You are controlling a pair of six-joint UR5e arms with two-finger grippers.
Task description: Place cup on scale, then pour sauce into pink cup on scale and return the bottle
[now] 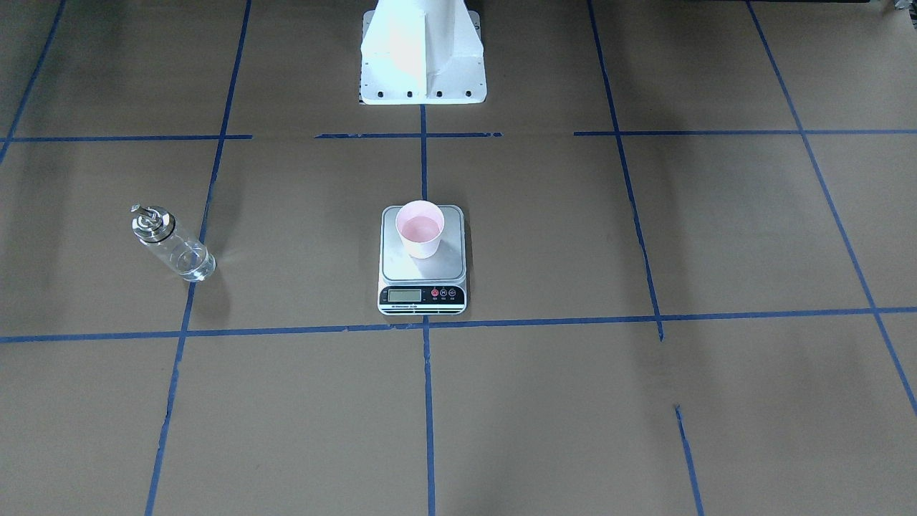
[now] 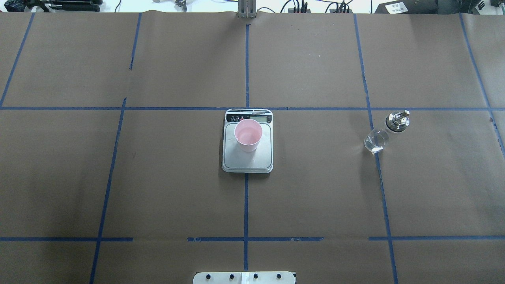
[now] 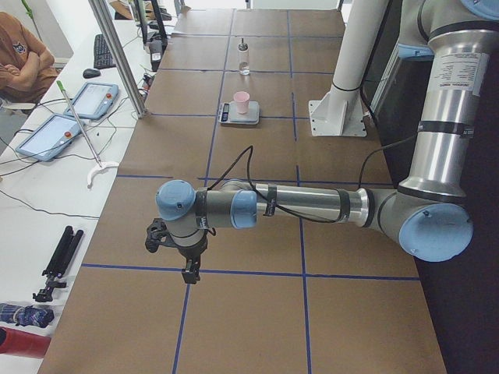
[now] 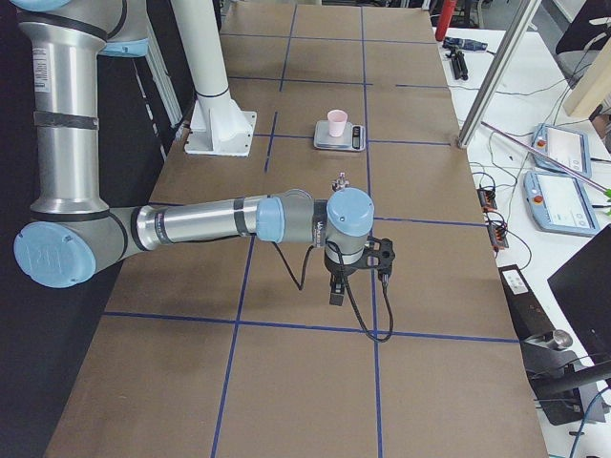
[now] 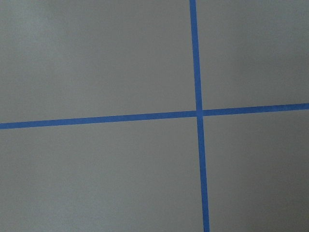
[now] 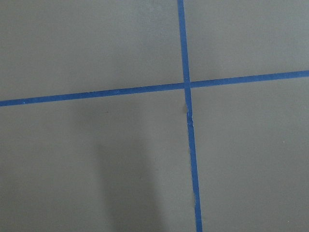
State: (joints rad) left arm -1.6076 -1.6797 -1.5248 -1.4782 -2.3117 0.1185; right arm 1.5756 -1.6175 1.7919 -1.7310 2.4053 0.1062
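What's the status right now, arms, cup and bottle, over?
Left gripper, right gripper: over table ends, open or shut unclear. Small pale pink cup upright on flat silver scale. Clear glass bottle stands apart, robot's right side. Nothing between them.

Front and overhead views opposed, sharing the scale (image 1: 423,271)

brown paper (image 2: 315,189) crossed by blue tape lines (image 2: 245,205) fills the overhead view. at the left side view's upper left, a white bench (image 3: 47,179) carries tablets (image 3: 93,100) and a keyboard (image 3: 104,51).
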